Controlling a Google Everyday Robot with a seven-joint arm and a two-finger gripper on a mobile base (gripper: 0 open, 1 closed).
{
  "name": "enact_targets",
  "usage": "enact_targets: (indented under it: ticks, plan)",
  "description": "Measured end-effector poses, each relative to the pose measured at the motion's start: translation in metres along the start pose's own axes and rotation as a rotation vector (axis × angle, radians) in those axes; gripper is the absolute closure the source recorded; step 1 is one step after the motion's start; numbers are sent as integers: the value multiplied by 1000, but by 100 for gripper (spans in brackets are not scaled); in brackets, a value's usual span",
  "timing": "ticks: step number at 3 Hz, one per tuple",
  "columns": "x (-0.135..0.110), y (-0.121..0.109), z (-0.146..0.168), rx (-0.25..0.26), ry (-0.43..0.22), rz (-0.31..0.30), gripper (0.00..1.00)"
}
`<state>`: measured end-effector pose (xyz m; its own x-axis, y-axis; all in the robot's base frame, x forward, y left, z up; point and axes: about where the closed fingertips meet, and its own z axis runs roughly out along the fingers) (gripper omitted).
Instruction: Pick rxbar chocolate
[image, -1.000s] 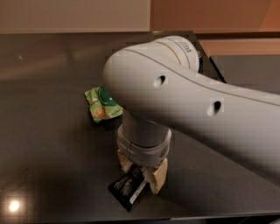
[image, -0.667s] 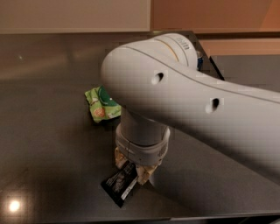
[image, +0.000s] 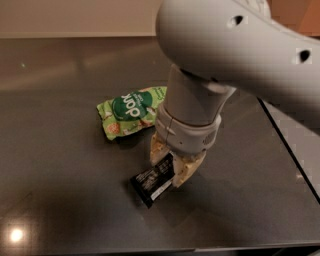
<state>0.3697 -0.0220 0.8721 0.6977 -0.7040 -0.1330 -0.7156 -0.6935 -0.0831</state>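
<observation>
The rxbar chocolate is a small black wrapper with white print, its right end caught between my fingers and its left end angled down toward the dark table. My gripper hangs from the big grey arm at centre and is shut on the bar. One tan fingertip shows at the bar's right, the other at its upper left. The bar's far end is hidden between the fingers.
A crinkled green snack bag lies on the table just up and left of the gripper. The table's front edge runs along the bottom. A seam runs down the right side. A light glare sits at bottom left.
The arm has shifted. The gripper has shut on the bar, and the bar's gripped end has risen and moved with the gripper.
</observation>
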Motion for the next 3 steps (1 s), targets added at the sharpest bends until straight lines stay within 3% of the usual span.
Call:
enact_targets:
  ticks: [1,3]
  plan:
    - [25,-6,-35,22,-53,108,100]
    - [54,-8,-101,126,-130,221,100]
